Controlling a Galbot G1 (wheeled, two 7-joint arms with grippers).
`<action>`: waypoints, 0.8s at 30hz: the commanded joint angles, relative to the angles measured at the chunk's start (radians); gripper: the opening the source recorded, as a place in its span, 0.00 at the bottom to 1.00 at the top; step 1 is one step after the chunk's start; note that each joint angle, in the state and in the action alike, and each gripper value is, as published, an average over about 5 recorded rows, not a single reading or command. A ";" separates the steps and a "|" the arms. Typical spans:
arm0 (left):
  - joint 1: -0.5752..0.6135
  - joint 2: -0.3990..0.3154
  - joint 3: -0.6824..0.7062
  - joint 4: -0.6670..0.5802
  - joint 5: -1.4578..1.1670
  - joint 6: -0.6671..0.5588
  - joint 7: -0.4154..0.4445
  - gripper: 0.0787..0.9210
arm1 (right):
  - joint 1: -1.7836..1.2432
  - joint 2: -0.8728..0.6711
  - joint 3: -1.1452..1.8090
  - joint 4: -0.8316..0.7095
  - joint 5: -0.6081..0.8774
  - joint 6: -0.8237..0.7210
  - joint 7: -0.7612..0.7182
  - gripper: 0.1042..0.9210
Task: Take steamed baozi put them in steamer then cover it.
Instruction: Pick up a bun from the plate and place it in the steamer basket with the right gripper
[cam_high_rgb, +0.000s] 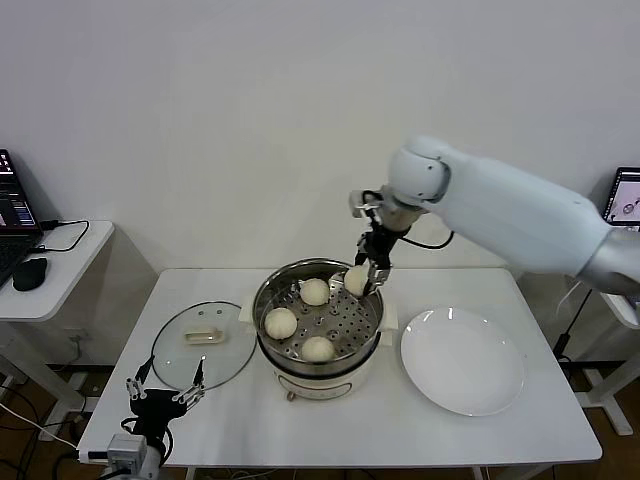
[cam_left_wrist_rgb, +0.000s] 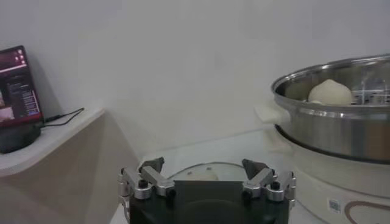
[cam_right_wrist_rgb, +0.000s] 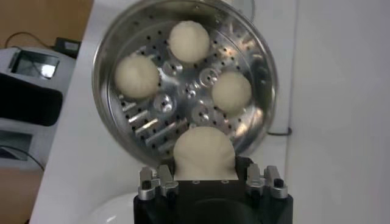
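Note:
The steamer (cam_high_rgb: 268, 305) stands mid-table with three baozi (cam_high_rgb: 315, 291) on its perforated tray. My right gripper (cam_high_rgb: 366, 275) is shut on a fourth baozi (cam_high_rgb: 356, 279) and holds it just above the tray's back right edge. In the right wrist view this baozi (cam_right_wrist_rgb: 204, 152) sits between the fingers (cam_right_wrist_rgb: 159, 180), over the tray (cam_right_wrist_rgb: 183, 115). The glass cover (cam_high_rgb: 205, 345) lies flat on the table left of the steamer. My left gripper (cam_high_rgb: 165, 392) is open and empty, parked at the table's front left edge, just in front of the cover (cam_left_wrist_rgb: 201, 173).
A flat white plate (cam_high_rgb: 462, 360) lies right of the steamer. A side table (cam_high_rgb: 60, 270) with a laptop and a mouse stands at the left. A screen (cam_high_rgb: 625, 195) shows at the far right.

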 joint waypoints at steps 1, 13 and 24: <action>-0.003 0.001 0.000 -0.005 -0.010 -0.001 -0.002 0.88 | -0.075 0.147 -0.058 -0.112 -0.053 -0.011 0.015 0.61; -0.012 -0.001 0.013 0.010 -0.017 0.000 -0.002 0.88 | -0.136 0.150 -0.043 -0.127 -0.184 0.030 -0.005 0.60; -0.013 -0.006 0.020 0.014 -0.013 0.000 -0.002 0.88 | -0.163 0.123 -0.005 -0.107 -0.182 0.017 0.038 0.65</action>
